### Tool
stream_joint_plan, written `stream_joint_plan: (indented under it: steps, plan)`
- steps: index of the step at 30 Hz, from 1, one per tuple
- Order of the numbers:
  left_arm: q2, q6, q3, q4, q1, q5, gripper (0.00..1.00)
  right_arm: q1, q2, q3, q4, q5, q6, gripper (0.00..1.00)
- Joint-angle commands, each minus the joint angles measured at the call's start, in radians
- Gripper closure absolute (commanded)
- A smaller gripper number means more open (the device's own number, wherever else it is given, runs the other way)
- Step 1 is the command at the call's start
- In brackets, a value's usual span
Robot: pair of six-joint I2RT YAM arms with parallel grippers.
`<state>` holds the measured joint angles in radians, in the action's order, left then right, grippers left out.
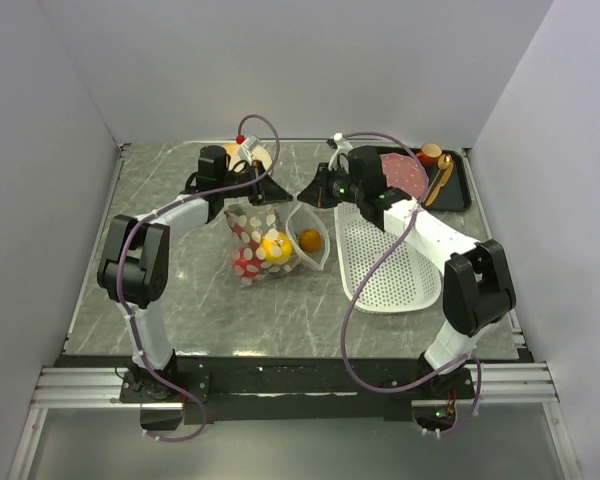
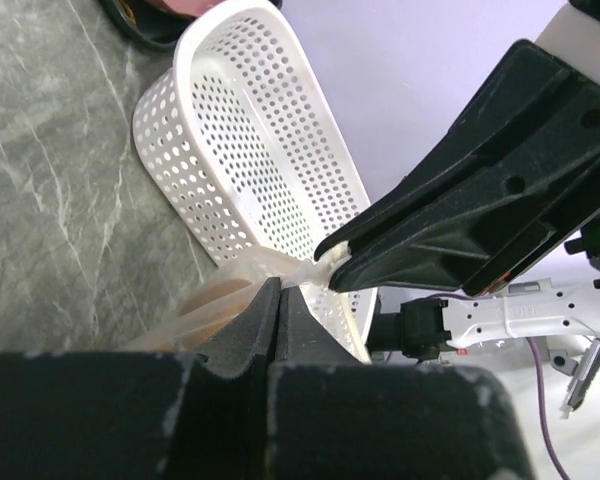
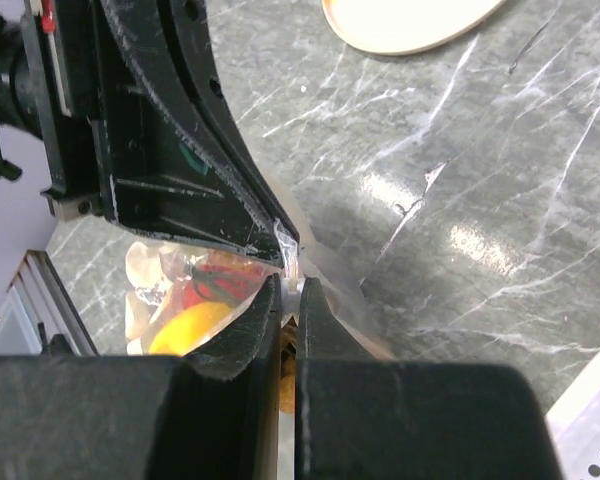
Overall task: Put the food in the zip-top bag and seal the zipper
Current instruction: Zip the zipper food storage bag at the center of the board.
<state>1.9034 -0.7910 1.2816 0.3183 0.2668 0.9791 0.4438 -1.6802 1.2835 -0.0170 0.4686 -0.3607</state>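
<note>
The zip-top bag lies at the table's middle, and its white zipper rims a leaf-shaped mouth. Inside are the yellow fruit, a brown oval and red pieces. My left gripper and right gripper meet at the mouth's far end. In the left wrist view the left gripper is shut on the bag's plastic. In the right wrist view the right gripper is shut on the zipper strip, with the yellow fruit just behind.
The white perforated basket lies right of the bag and shows in the left wrist view. A black tray with a pink plate stands at the back right. A tan plate sits behind the left gripper.
</note>
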Motion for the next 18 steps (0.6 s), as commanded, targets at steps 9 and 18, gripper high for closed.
stream_joint_plan:
  steps: [9, 18]
  plan:
    - [-0.052, 0.007, 0.030, -0.002, -0.097, -0.217, 0.99, 0.009, 0.123, -0.070, -0.041, 0.048, 0.017, 1.00]
    - [-0.069, 0.015, 0.047, -0.028, -0.115, -0.260, 0.99, 0.013, 0.169, -0.162, -0.017, 0.059, 0.035, 1.00]
